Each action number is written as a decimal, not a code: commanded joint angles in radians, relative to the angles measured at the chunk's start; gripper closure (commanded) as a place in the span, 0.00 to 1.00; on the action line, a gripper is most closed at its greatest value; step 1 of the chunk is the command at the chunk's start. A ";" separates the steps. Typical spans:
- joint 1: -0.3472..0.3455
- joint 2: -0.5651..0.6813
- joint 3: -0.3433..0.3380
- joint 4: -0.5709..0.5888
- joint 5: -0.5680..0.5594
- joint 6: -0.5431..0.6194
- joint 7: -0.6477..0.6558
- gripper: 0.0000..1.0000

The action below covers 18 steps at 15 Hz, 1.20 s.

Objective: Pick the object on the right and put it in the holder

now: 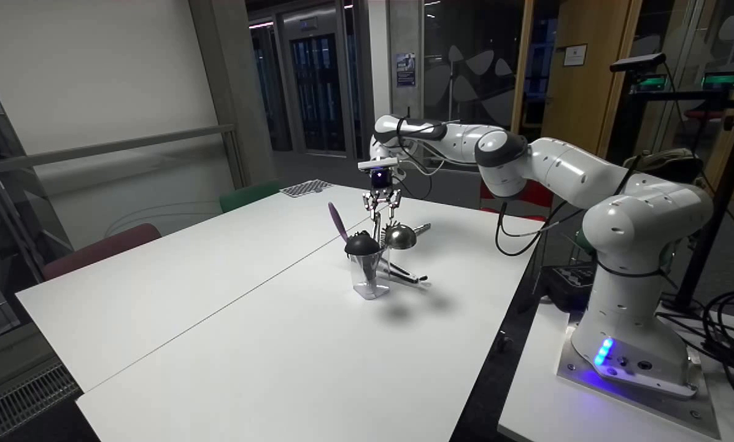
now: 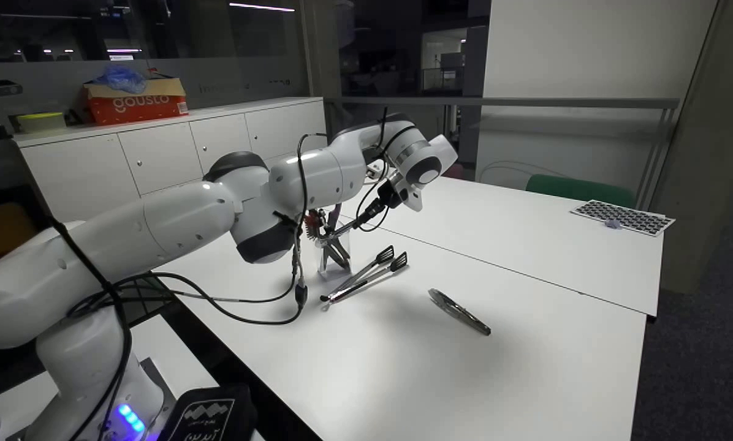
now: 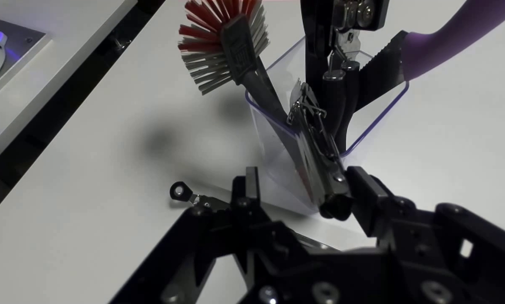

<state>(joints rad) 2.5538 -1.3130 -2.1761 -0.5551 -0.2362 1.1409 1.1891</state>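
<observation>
The holder [image 3: 278,162] is a clear cup with a purple rim, crowded with utensils; both exterior views show it standing on the table. A slim metal tongs-like utensil [image 3: 318,160] leans over its near rim, dark end toward me. My gripper [image 3: 305,185] is around that end: the right pad appears to touch it, while a wide gap separates it from the left pad. The gripper [image 1: 382,213] hangs just behind the holder in an exterior view. Another slim dark grey utensil [image 2: 458,312] lies on the table at the right. Which one is the object I cannot tell.
Long tongs with slotted heads [image 2: 366,278] lie on the table beside the holder. From the holder rise a red-and-white brush [image 3: 218,46], a purple handle [image 3: 446,46], a black rounded head [image 1: 362,244] and a shiny round head [image 1: 401,236]. A patterned board [image 2: 624,217] lies far off.
</observation>
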 commanded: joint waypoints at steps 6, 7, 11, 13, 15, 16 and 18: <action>0.018 0.001 -0.002 0.044 0.007 -0.039 0.022 0.46; 0.018 0.001 -0.002 0.044 0.007 -0.038 0.022 0.68; 0.018 0.001 -0.002 0.044 0.007 -0.038 0.022 0.89; 0.018 0.000 -0.002 0.045 0.007 -0.035 0.024 0.98; 0.019 0.000 -0.003 0.045 0.006 -0.036 0.024 0.95; 0.020 0.002 -0.005 0.045 0.003 -0.031 0.027 0.95; 0.023 0.009 -0.009 0.044 -0.005 -0.023 0.032 0.95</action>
<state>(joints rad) 2.5553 -1.3130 -2.1758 -0.5476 -0.2367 1.1410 1.1957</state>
